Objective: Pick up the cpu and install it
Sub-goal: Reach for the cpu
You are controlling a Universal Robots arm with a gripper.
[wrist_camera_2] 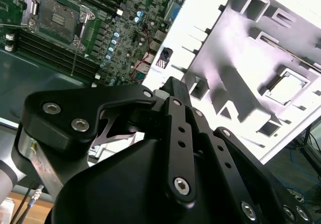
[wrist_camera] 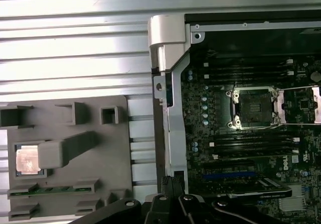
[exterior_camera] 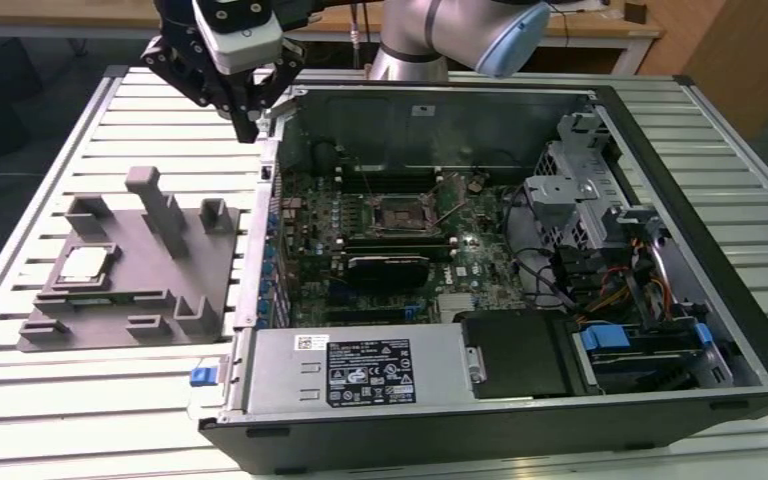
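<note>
Currently the black two-finger gripper (exterior_camera: 247,128) hangs over the far left corner of the open black computer case (exterior_camera: 744,340), as the exterior view shows it, above the slatted aluminium worktop (exterior_camera: 104,400). Jaws: together, nothing between them.

The cpu, a small flat square chip with a pale silver metal top (exterior_camera: 84,263), lies in a square recess of the grey moulded fixture (exterior_camera: 144,310). The fixture rests flat on the worktop at the exterior view's left, just beside the case. The cpu is well apart from the gripper, on the near side of it. In the first wrist view the cpu (wrist_camera: 27,159) sits next to a raised grey block of the fixture (wrist_camera: 113,148).

Inside the case, the green motherboard (exterior_camera: 357,225) carries the square black-framed socket (exterior_camera: 398,212). In the first wrist view the socket (wrist_camera: 253,106) has its silver metal load plate (wrist_camera: 281,106) swung open to one side.
</note>
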